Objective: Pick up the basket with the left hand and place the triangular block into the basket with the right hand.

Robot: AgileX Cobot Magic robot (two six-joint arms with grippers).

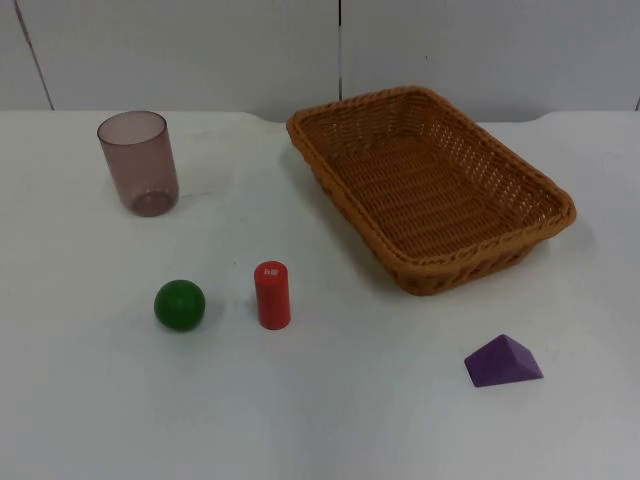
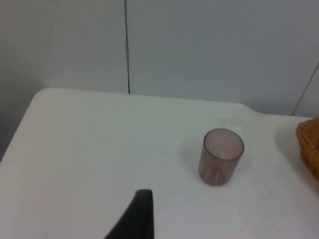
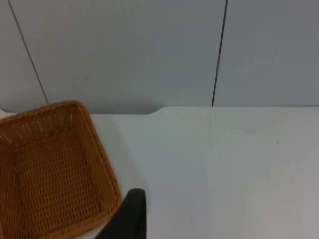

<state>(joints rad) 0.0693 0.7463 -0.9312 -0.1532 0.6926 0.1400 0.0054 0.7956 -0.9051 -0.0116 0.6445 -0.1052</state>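
Observation:
An empty brown wicker basket (image 1: 430, 185) stands on the white table at the back right, set at an angle. The purple triangular block (image 1: 503, 362) lies on the table in front of the basket, toward the right front, with nothing touching it. My left gripper (image 2: 140, 216) moves high over the table's left front, well back from the basket's edge (image 2: 310, 149). My right gripper (image 3: 130, 214) moves high above the table's right front, well short of the basket. Neither holds anything that I can see.
A translucent purple-grey cup (image 1: 140, 162) stands upright at the back left, also seen ahead of the left gripper (image 2: 221, 157). A green ball (image 1: 180, 305) and an upright red cylinder (image 1: 272, 295) sit side by side left of centre. The grey partition wall closes the far edge.

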